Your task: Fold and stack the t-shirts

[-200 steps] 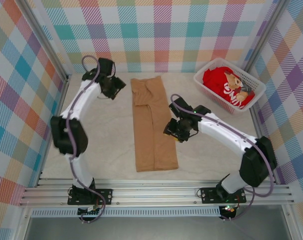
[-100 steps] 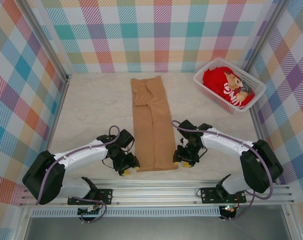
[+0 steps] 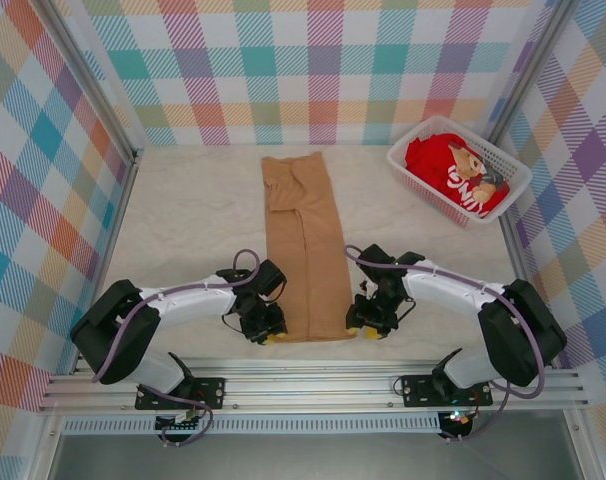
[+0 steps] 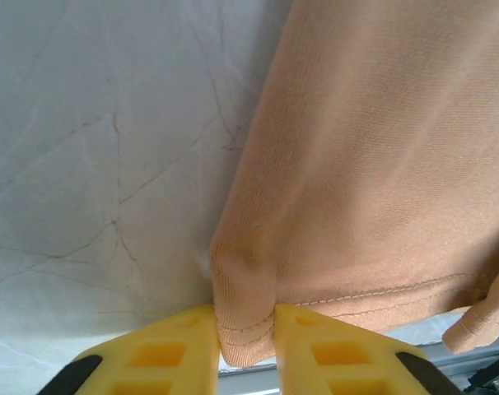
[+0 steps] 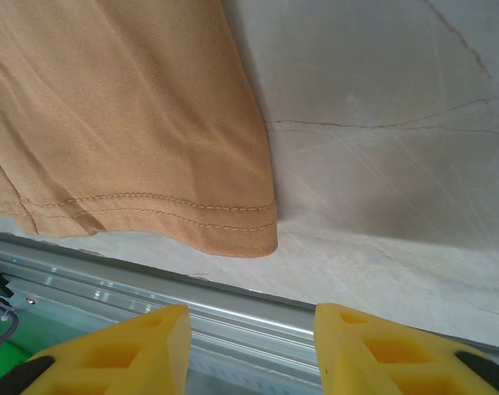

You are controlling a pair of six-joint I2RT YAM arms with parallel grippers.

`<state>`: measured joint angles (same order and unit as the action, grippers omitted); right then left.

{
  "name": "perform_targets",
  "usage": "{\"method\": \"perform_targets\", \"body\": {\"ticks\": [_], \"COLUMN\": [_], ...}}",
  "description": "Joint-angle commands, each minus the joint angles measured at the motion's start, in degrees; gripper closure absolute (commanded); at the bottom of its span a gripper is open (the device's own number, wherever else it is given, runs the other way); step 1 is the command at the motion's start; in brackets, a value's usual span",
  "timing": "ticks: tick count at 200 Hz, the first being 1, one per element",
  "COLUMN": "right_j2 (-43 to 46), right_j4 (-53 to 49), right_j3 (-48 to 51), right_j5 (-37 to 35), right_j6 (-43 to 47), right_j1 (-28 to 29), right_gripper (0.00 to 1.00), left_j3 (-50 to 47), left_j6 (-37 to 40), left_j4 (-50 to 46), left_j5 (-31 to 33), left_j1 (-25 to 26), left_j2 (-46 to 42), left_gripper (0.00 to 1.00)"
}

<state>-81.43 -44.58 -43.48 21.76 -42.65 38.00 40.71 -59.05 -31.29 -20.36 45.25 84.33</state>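
Left pincer (image 4: 245, 319) low, tight on near corner of tan t-shirt (image 4: 381, 164).

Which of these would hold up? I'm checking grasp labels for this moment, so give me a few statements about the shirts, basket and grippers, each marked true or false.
1. The left gripper pinches the near left corner of the tan t-shirt. True.
2. The right gripper is shut on the tan t-shirt's hem. False: its jaws stand open, and the near right corner lies ahead of them, untouched.
3. The red t-shirt lies in the white basket. True.
4. The tan t-shirt is spread out flat with its sleeves wide. False: it is folded into a long narrow strip running away from the arms.
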Motion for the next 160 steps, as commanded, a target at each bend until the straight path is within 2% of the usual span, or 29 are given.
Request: {"method": "perform_targets", "body": {"ticks": [1,18,34,100,160], "right_j2": [0.2,-0.3,-1.2,-7.9,-11.0], "right_j4": [1.0,2.2,3.4,4.2,5.9], "right_j3": [1.3,1.3,0.4,-3.0,-3.6], "right_j5": [0.8,0.5,0.3,-3.0,-1.9], "right_j6": [-0.9,-1.6,-2.2,-4.7,-7.7], "right_j1": [0.1,0.1,0.3,1.9,3.8], "right_gripper": [0.56,0.57,0.58,0.63,0.70], "left_j3": [1.7,2.5,2.5,0.9,0.2], "left_j6": [0.7,0.6,0.5,0.6,1.0], "left_j4": [-1.1,-2.3,-3.2,-2.9,-2.7], "left_j5": [1.4,2.6,3.0,1.1,0.6], "left_j1": [0.9,1.0,1.1,1.1,1.1], "left_j2": [0.9,-0.1,-1.2,-2.5,-2.7], "left_gripper": [0.85,0.94,0.98,0.99,0.99]}}
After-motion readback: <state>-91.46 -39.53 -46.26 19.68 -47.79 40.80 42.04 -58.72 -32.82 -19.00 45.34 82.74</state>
